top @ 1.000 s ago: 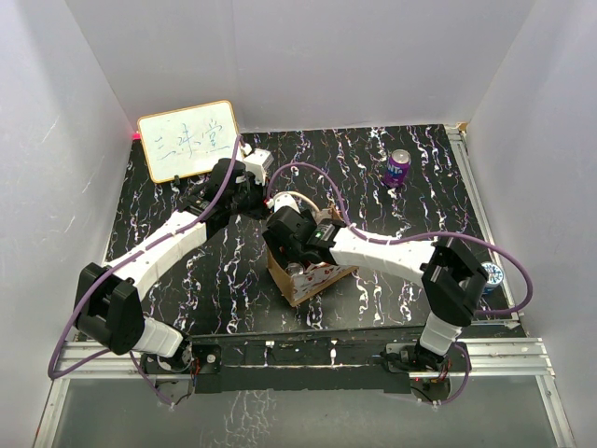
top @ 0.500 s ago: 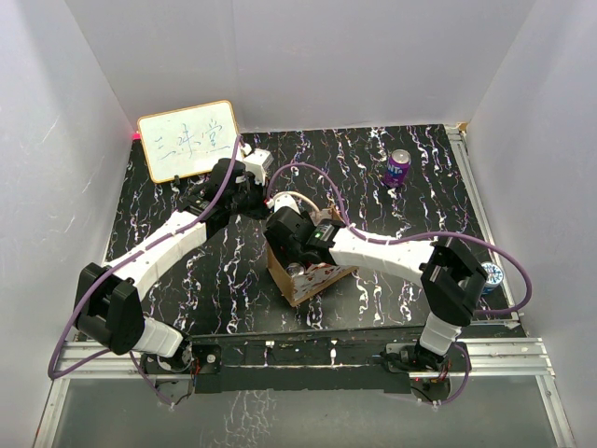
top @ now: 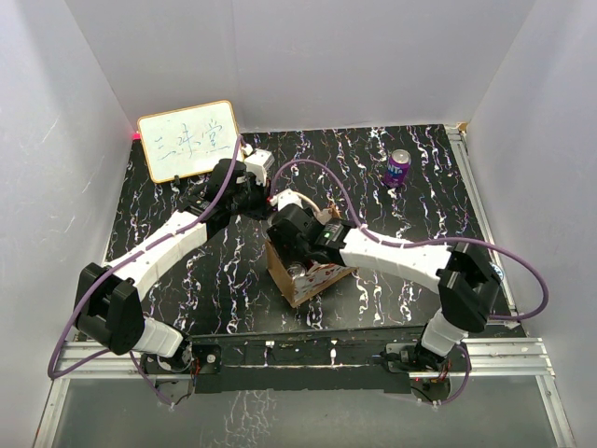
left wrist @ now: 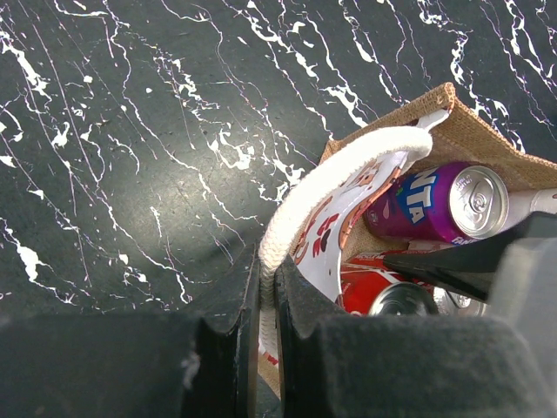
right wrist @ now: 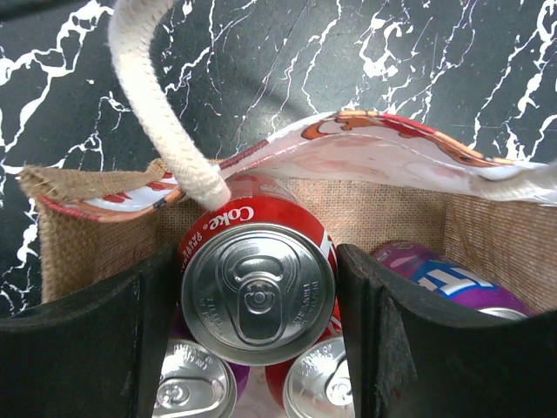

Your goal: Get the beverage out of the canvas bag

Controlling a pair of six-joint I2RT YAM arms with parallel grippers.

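Observation:
The tan canvas bag [top: 315,280] stands in the middle of the table, open at the top. My left gripper [left wrist: 267,296] is shut on its white rope handle [left wrist: 322,187] and holds that side of the bag up; in the top view it [top: 270,196] is just behind the bag. My right gripper [right wrist: 257,296] reaches into the bag from above [top: 297,254] and is shut on a red Coke can [right wrist: 257,261], one finger [right wrist: 152,331] on each side. Below it lie a purple Fanta can [right wrist: 452,279] and two more can tops [right wrist: 196,387]. The purple can also shows in the left wrist view [left wrist: 439,205].
A purple can [top: 398,168] stands on the table at the back right. A whiteboard [top: 187,140] leans at the back left. A blue can [top: 492,273] sits at the right edge, partly behind my right arm. The handle in my left gripper arches over the Coke can.
My right arm's elbow has swung to the right and its wrist has shifted slightly back over the bag. The left arm and the bag have stayed put.

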